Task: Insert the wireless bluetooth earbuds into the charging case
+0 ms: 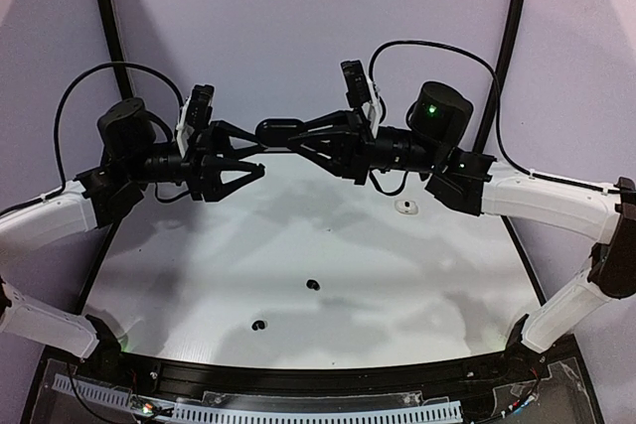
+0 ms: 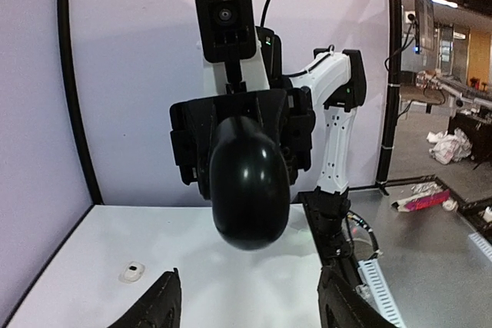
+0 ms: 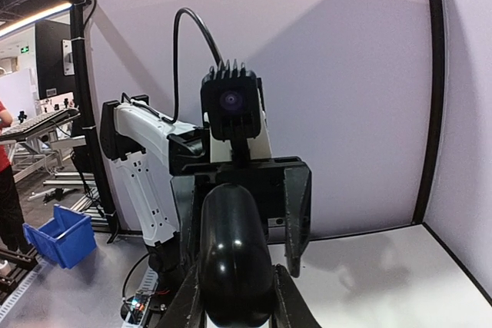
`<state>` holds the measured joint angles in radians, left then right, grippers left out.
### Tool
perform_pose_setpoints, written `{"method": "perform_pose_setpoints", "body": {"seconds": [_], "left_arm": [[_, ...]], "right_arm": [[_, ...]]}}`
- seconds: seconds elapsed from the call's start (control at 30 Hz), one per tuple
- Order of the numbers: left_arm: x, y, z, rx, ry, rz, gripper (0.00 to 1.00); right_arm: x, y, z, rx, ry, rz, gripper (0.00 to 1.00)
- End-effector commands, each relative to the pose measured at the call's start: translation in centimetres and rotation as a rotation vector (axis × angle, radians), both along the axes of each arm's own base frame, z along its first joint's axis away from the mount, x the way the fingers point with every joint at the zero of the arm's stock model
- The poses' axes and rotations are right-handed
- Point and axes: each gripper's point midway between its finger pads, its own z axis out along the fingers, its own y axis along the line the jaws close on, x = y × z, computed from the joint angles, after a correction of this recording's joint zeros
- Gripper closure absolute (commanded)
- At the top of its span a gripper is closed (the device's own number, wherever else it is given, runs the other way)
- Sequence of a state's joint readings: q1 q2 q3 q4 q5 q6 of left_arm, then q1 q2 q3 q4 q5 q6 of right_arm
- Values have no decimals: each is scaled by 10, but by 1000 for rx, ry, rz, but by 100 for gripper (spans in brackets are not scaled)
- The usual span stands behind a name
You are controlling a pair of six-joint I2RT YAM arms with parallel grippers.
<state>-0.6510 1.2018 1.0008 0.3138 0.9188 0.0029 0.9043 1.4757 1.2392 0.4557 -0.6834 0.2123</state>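
Right gripper [image 1: 316,141] clamps the black charging case [image 1: 282,131], holding it up between the arms, likely so the left gripper [image 1: 260,157] can work its lid; that one's fingers [image 2: 165,305] stand apart at the case's end, gripping nothing. Two black earbuds [image 1: 312,285] lie on the table [image 1: 199,265] below, well apart.

White links [image 1: 542,196] meet black joints [image 1: 124,126]; black cables [image 3: 176,59] loop overhead; the left tool [image 1: 256,158] and right tool [image 1: 298,136] are angular black.
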Motion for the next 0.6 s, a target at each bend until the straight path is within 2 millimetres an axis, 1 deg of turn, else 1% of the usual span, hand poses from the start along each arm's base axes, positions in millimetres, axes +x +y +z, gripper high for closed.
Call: {"method": "perform_pose_setpoints", "body": {"seconds": [0.0, 0.03, 0.13, 0.2, 0.23, 0.27, 0.33, 0.37, 0.4, 0.47, 0.5, 0.53, 0.57], "left_arm": [[-3, -2, 24, -51, 12, -17, 41], [-2, -3, 25, -53, 12, -18, 41], [-4, -3, 26, -44, -4, -21, 38], [-5, -2, 25, -29, -42, -16, 35], [-6, -2, 22, -11, -59, -16, 34], [-6, -2, 19, 0, -67, -17, 33], [-6, -3, 9, 45, -85, -22, 31], [-4, -4, 2, 79, -95, -22, 30], [-2, -4, -3, 106, -93, -17, 30], [4, -5, -12, 153, -147, 6, 31], [5, -5, -13, 164, -159, 10, 32], [6, -5, -13, 176, -165, 13, 33], [8, -6, -14, 184, -191, 21, 35]], "right_arm": [[7, 4, 7, 4, -29, -27, 100], [8, 5, 7, -4, -38, -31, 100], [10, 8, 0, -51, -39, -35, 100], [13, 9, -8, -120, -53, -54, 100], [19, 8, -16, -175, -53, -92, 100], [21, 7, -19, -203, -70, -111, 100], [27, 4, -32, -309, -116, -168, 100], [28, 4, -32, -332, -148, -193, 100], [28, 5, -38, -377, -165, -205, 100], [28, 8, -42, -438, -193, -207, 100], [27, 9, -39, -444, -206, -205, 100], [28, 11, -45, -469, -203, -202, 100], [27, 12, -45, -484, -211, -198, 100]]}}
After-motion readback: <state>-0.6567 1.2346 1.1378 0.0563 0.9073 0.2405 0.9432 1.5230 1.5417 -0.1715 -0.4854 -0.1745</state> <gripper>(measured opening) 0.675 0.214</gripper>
